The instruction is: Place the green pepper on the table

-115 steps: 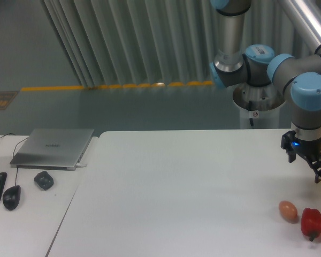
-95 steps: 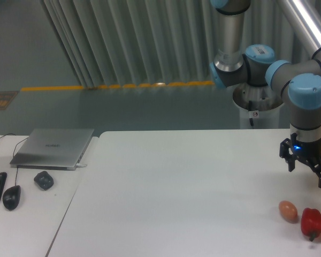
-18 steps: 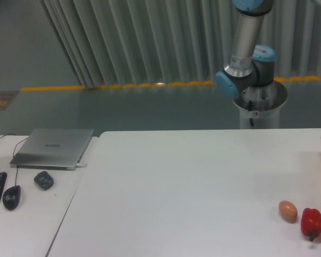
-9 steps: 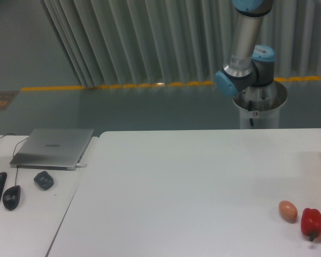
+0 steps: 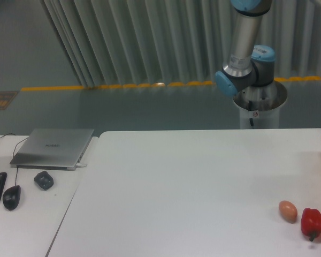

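We find almost nothing we can read: the closed laptop [image 5: 53,148] carries a small mark in the middle of its lid, too blurred to make out, and a small white tag with a red spot on the arm's base [image 5: 254,113] shows no legible writing

Even, cool light (slightly soft focus); faint shadows.

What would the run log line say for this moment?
pincer: out of view | green pepper: not visible | table: egg beside red pepper, near right | placing: not done
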